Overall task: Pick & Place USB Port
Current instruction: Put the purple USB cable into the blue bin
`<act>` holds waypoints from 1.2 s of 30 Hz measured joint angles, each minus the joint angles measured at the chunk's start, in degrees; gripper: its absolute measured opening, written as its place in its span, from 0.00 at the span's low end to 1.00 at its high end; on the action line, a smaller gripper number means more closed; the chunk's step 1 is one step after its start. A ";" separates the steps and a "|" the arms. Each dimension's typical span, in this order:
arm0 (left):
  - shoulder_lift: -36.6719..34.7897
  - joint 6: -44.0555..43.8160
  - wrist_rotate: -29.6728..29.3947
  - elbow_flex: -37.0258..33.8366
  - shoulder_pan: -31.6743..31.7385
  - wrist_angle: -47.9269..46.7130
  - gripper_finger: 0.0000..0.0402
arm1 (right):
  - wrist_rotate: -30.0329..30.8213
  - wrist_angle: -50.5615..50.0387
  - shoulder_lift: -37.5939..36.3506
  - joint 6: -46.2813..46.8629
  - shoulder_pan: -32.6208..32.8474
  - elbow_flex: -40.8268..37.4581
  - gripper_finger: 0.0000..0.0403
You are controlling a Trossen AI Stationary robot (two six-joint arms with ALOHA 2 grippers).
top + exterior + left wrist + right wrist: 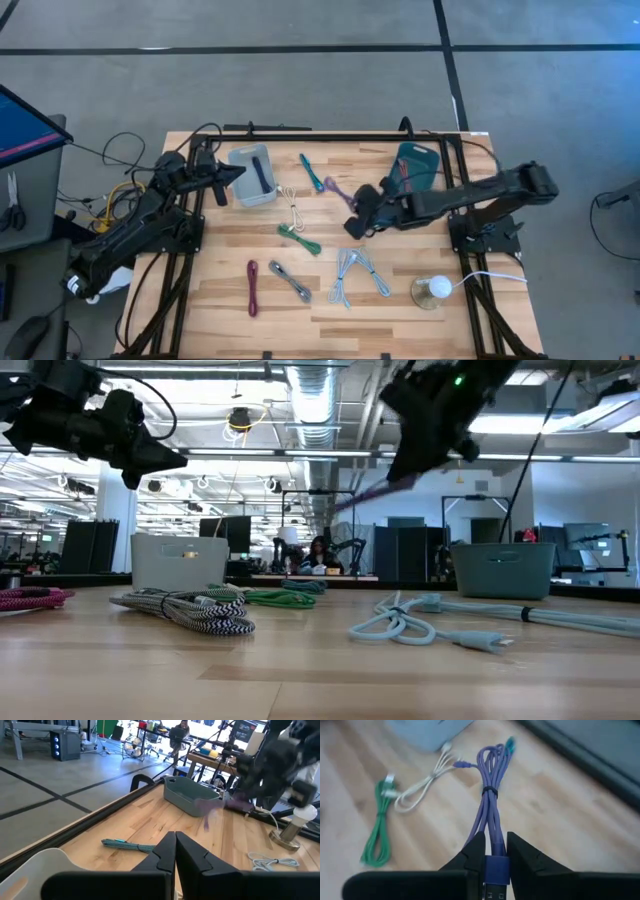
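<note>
2 dark fingers of the right gripper (pixel 492 862) are clamped on the plug end of a bundled purple cable (pixel 491 795), which hangs lifted clear of the wooden table (pixel 400 300), above its middle, between the teal bin (pixel 417 163) and the white cable (pixel 422 787) and green cable (pixel 379 832) lying flat. Over by the grey bin (pixel 250 176), the left gripper (pixel 175 855) hovers above the table with its fingers pressed together on nothing.

Wooden table (pixel 400 310): 2 bins (pixel 252 176), loose coiled cables (pixel 299 238), lamp (pixel 432 290).
</note>
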 joint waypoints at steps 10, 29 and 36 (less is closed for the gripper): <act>1.58 0.02 0.00 0.00 -0.02 0.04 0.02 | 9.31 -18.00 -12.41 7.13 0.09 0.00 0.12; 1.53 0.04 -0.03 0.00 -0.02 0.66 0.02 | 9.41 -48.59 -17.10 33.80 0.00 -4.70 0.12; 1.53 0.04 -0.04 0.00 -0.02 0.85 0.02 | 6.49 -45.99 -19.47 38.04 -0.02 -13.87 0.12</act>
